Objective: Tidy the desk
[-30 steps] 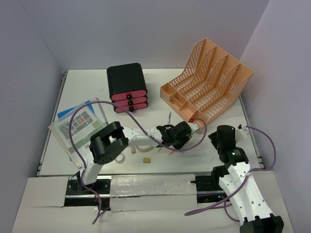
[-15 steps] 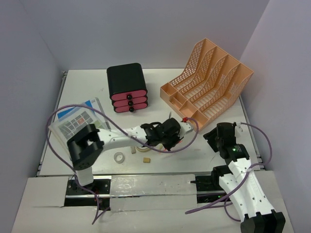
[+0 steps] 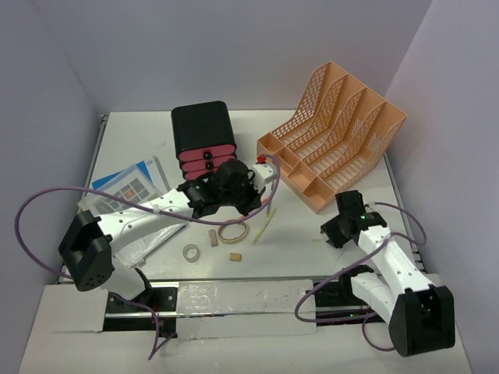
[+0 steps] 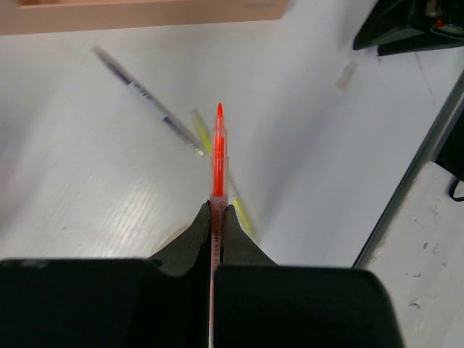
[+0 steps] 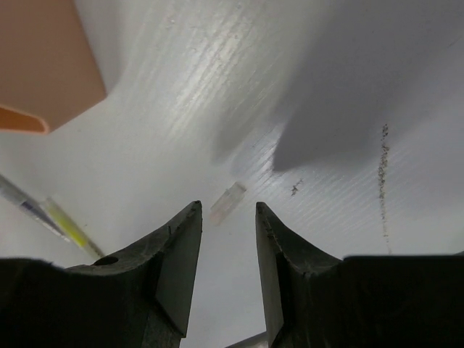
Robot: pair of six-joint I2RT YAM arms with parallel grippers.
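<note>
The white desk carries everything. My left gripper is shut on an uncapped orange marker and holds it above the desk, just right of the black drawer box. In the left wrist view the marker sticks out ahead of the shut gripper, over a grey pen and a yellow highlighter. My right gripper is open and low over the desk. A small clear cap lies just ahead of its gripper tips.
A peach mesh file rack stands at the back right. Booklets lie at the left. A tape ring, a small tape roll and two erasers lie near the front. The yellow highlighter lies mid-desk.
My left arm has swung left and back with the marker, from the rack's front corner to beside the drawer box. My right gripper has shifted a little left.
</note>
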